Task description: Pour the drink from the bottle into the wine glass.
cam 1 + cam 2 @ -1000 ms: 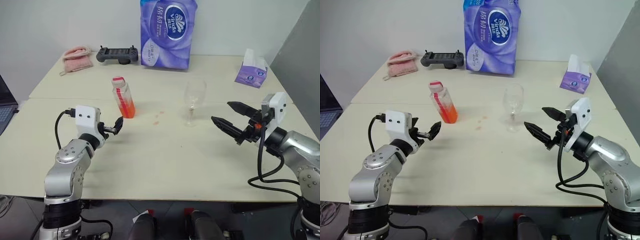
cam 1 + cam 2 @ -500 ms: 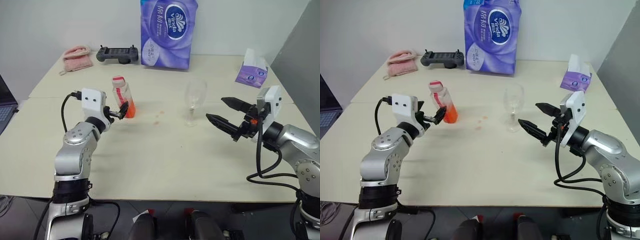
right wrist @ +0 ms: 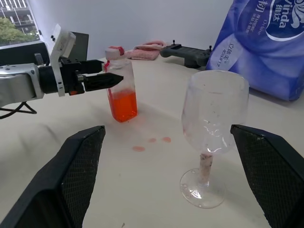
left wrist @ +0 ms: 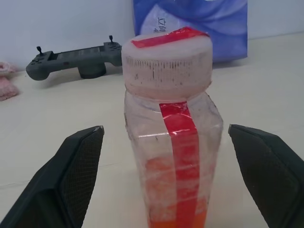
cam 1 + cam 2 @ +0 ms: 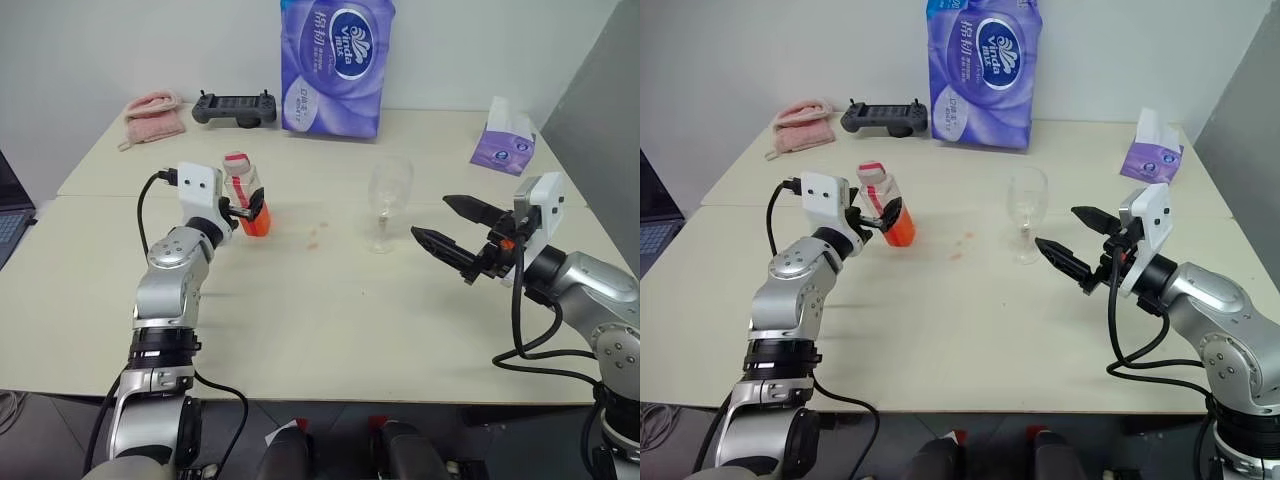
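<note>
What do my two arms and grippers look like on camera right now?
Both arms have silver-grey metal links with black joint sections. Each wrist carries a white boxy camera housing, fed by a looping black cable. The left gripper and right gripper each have two tapered black fingers with textured pads.

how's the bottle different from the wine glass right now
The bottle holds orange-red drink in its lower part; the wine glass is empty. The bottle wears a white cap; the glass is open-topped. The left gripper has its open fingers either side of the bottle; nothing brackets the glass. Both are clear and upright.
</note>
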